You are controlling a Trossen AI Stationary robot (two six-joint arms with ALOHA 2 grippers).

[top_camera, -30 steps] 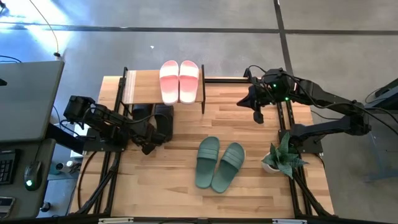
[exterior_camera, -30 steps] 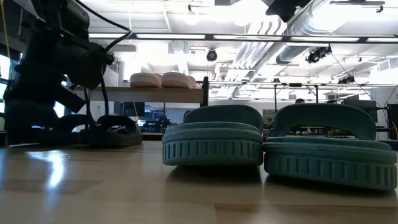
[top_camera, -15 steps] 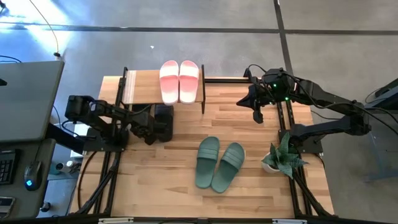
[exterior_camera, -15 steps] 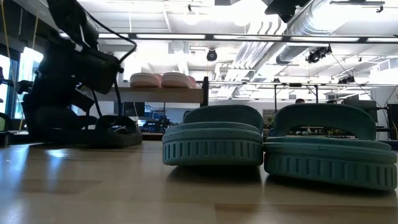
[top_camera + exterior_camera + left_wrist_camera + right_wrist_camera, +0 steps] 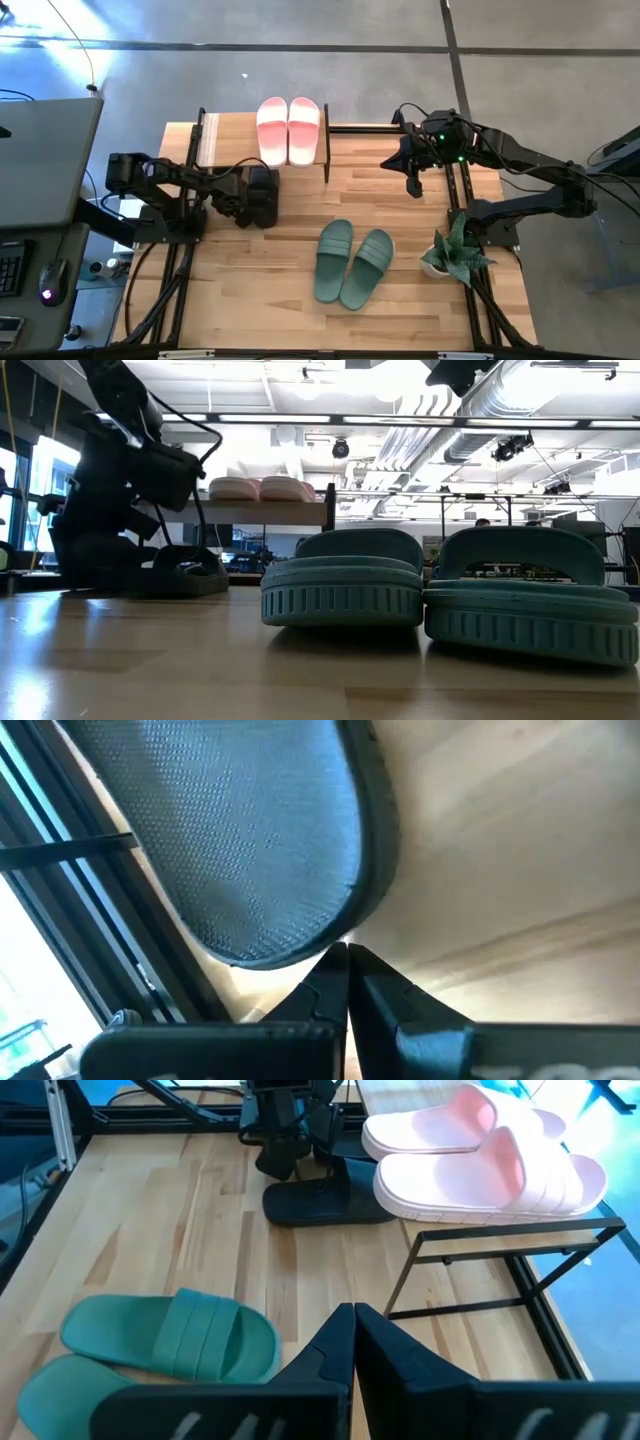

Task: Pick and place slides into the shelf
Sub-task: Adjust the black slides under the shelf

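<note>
Beside the black slides point(image 5: 262, 193) under the shelf point(image 5: 225, 140), left gripper point(image 5: 240, 212) (fingers pressed together, empty).

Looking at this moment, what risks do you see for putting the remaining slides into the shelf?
1. The left gripper is shut with its tips at the edge of a black slide, not around it, so it may only push the slide.
2. The pink slides sit at the right end of the shelf top, near its edge; a bump could knock them off.
3. The green slides lie near a small plant.
</note>
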